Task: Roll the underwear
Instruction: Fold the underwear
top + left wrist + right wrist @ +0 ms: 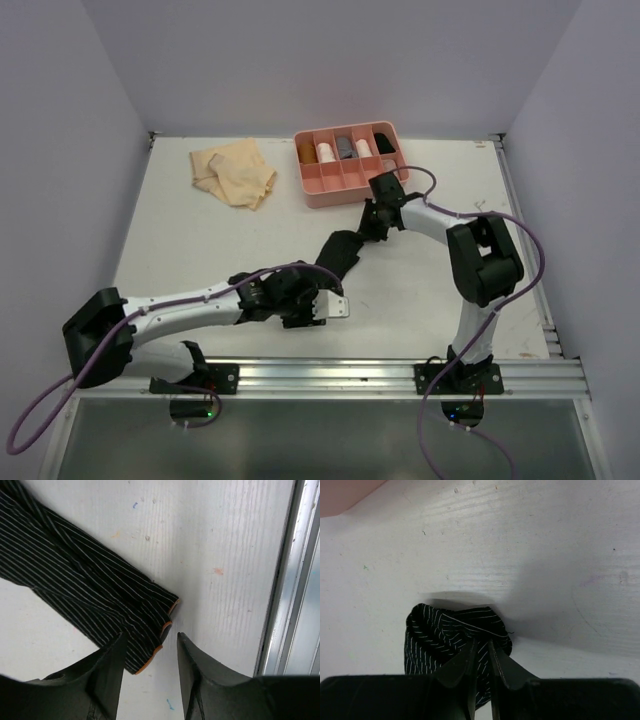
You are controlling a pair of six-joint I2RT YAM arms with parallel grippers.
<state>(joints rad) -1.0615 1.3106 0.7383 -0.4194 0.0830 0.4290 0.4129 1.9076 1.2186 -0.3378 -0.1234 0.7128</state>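
Soft, even light leaves the white tabletop (200, 250) bright, without glare. In the right wrist view a broad grey shadow spreads to the right of the black cloth (445, 630), whose thin stripes look sharp.

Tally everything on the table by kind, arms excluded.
Loose garments: 2 (black striped garment, tan garment)
Trays: 1 (pink divided tray)
Things in the tray: 5 (brown roll, cream roll, grey roll, white roll, black item)
Total: 8
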